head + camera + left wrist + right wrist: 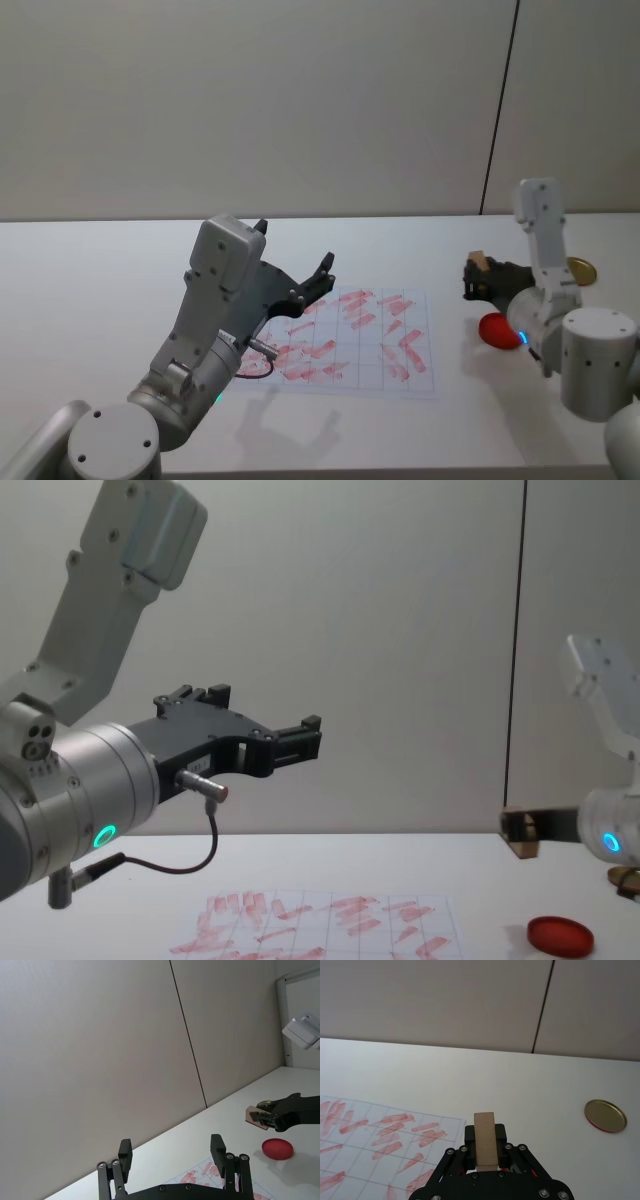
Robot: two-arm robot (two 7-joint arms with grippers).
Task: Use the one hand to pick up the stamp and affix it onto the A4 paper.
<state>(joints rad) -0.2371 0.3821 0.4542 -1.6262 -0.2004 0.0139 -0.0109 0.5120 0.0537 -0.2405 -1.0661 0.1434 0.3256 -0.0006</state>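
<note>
My right gripper (474, 275) is shut on the stamp (480, 260), a small tan wooden block, and holds it in the air above the table, right of the A4 paper (360, 340). In the right wrist view the stamp (484, 1122) stands upright between the black fingers (501, 1136). The left wrist view shows the stamp (254, 1116) held above the table. The paper is a white gridded sheet covered in red stamp marks. My left gripper (295, 245) hangs open and empty above the paper's left part, parked on the arm with the green ring.
A flat red round ink pad (495, 330) lies on the white table just below the right gripper. A gold round lid (581, 269) lies farther right. A grey wall stands behind the table.
</note>
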